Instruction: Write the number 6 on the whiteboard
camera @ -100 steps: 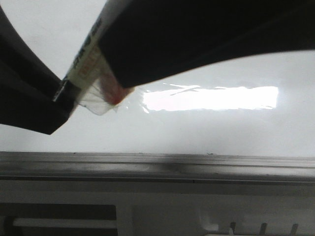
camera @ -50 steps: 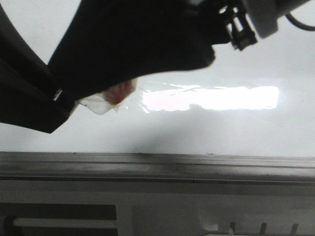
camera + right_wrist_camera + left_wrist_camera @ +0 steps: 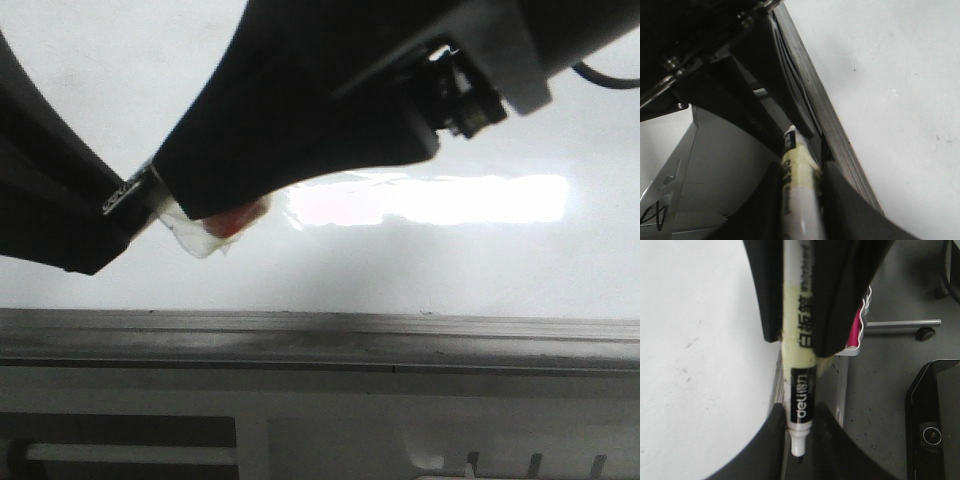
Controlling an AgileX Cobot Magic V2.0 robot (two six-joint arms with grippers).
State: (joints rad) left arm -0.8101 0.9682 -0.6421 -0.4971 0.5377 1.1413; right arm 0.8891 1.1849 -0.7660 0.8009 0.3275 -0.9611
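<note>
The whiteboard (image 3: 480,270) is glossy white with a bright glare band and a grey metal frame edge (image 3: 320,338) in front. No drawn number 6 shows in any view. A white marker with a black "deli" band (image 3: 799,400) is held over the board's edge. My left gripper (image 3: 799,412) is shut on it near its bare tip (image 3: 799,456), and shows dark at the front view's left (image 3: 115,205). My right gripper (image 3: 800,170) is shut on the marker's barrel (image 3: 799,200), and its dark fingers (image 3: 300,140) cover most of the marker in the front view.
A scrap of clear tape with a red patch (image 3: 225,225) hangs under the right fingers. A grey-white ledge with slots (image 3: 320,440) runs in front of the frame. Beside the board, the left wrist view shows grey floor, a pink-and-white rack (image 3: 858,330) and a black case (image 3: 932,425).
The right arm has swung across the marker. Its dark finger now hides the label that showed a second ago, and its wrist hardware has come into view at the top right. The left gripper has stayed put.
</note>
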